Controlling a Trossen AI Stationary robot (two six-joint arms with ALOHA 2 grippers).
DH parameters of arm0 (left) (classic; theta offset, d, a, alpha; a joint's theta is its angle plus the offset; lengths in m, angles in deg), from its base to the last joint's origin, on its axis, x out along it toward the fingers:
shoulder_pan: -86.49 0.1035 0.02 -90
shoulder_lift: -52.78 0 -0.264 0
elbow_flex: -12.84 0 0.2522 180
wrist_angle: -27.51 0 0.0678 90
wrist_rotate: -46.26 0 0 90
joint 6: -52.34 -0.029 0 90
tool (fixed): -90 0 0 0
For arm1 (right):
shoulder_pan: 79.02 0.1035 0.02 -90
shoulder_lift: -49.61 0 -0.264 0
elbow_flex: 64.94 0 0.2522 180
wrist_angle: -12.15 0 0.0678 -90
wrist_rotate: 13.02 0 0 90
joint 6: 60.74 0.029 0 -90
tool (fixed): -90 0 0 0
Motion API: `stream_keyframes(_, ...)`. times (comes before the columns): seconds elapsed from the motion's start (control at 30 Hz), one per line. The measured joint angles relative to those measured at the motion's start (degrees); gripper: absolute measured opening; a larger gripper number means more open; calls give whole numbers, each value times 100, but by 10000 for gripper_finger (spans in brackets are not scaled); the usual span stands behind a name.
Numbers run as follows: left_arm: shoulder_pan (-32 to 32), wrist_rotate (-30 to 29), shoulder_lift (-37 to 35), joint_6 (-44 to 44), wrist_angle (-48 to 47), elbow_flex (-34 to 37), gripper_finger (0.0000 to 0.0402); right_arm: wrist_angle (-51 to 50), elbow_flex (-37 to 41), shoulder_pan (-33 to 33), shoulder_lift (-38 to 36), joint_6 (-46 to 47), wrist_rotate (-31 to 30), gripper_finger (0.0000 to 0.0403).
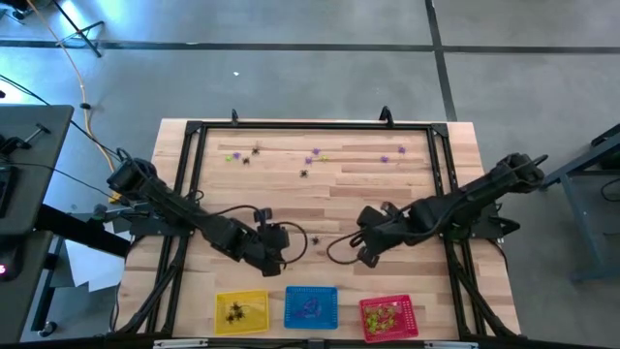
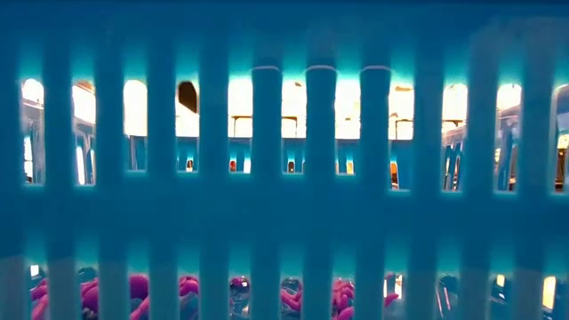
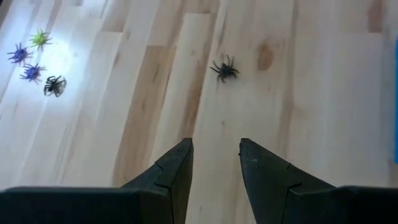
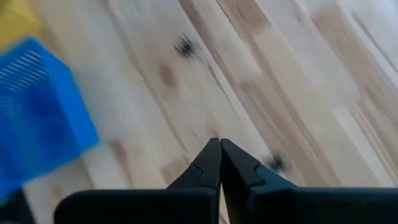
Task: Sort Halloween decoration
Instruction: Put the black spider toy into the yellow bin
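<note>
Baskets sit at the near edge of the pale wooden counter (image 1: 407,208): a square yellow mesh basket (image 1: 241,311) holding black trinkets, a square blue mesh basket (image 1: 311,306) holding purple ones (seen through its slats in the low view), and a square red mesh basket (image 1: 387,317) holding yellow-green ones. Sorting by colour looks partly done.

Just beyond the baskets, both arms hover over mid-counter. Left gripper (image 3: 216,163): fingers part-way open, nothing between them, aimed at a lone black spider-like trinket (image 3: 224,69) lying on bare wood ahead of it. Right gripper (image 4: 219,163): fingers pressed fully together; its wrist view shows no trinket pinched at the tips. A small dark trinket (image 4: 277,163) lies just beside one finger, and another dark one (image 4: 184,46) farther off, blurred.

Judged step: picking up a black piece for the yellow basket. If the right closure missed, the next move calls for reopening, centring over the trinket and closing again; otherwise the left gripper needs to descend squarely over its target before closing, as the piece is far smaller than the fingers.

Farther back, a small cluster: one yellow-green trinket (image 3: 40,38), two purple (image 3: 19,54), one black (image 3: 55,85), each spiky-legged and lying flat. Along the far side of the counter, scattered purple, yellow-green and black pieces (image 1: 315,157) remain unsorted.
</note>
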Motion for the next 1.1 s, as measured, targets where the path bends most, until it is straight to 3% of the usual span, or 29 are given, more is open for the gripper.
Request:
stream_keyframes(0.23,-133,2,0,67,79,0,119,-200,604,-70,0,740,73,10)
stream_keyframes(0.47,-124,17,0,59,72,0,119,-9,1201,-478,0,704,235,83)
stream_keyframes(0.77,-12,28,0,43,58,0,119,1440,2194,-1070,11,715,702,161)
stream_keyframes(1.1,74,28,0,-104,59,-2,119,2648,3002,-1407,11,978,1402,172)
